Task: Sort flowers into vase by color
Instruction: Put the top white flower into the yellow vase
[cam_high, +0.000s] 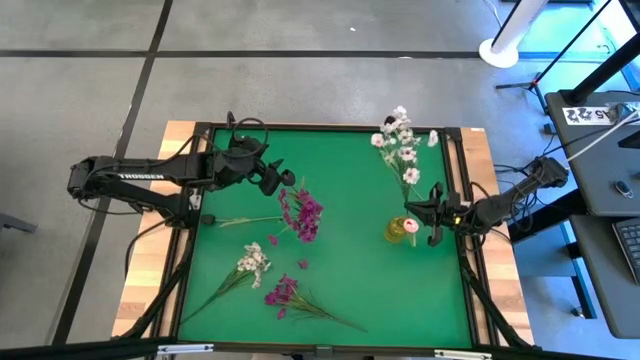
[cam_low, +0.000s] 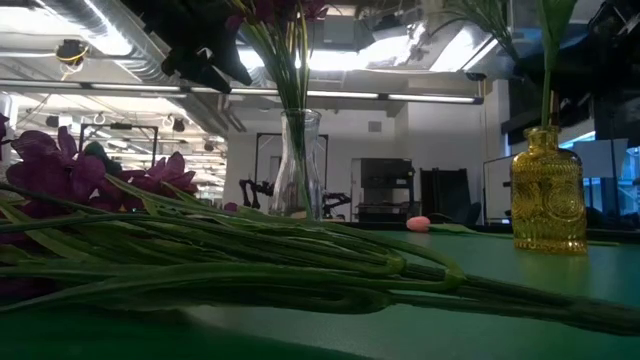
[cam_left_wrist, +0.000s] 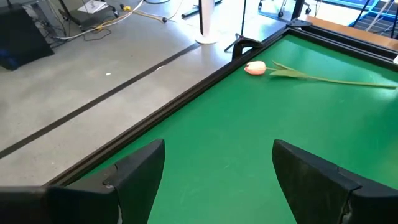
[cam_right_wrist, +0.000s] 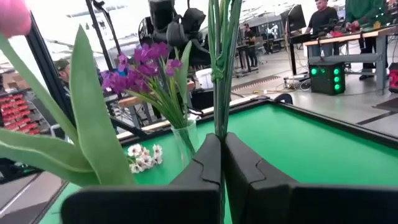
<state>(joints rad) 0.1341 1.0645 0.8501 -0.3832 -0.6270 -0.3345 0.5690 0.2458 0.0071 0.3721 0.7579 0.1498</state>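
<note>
right claw (cam_high: 436, 216) clamped on white flower stem (cam_right_wrist: 219, 74), stem upright, just beside yellow vase (cam_high: 400, 229) | left claw (cam_high: 281, 179) wide, empty, nearer the purple flowers (cam_high: 301, 213) in clear vase

White capitals reading "TROSSEN" run along the left arm (cam_high: 140, 177), on the long dark link that reaches over the left edge of the table. Off to the far right, a small white card (cam_high: 588, 113) on the side desk carries dark digits, too blurred to read for sure. No other lettering can be read.
</note>
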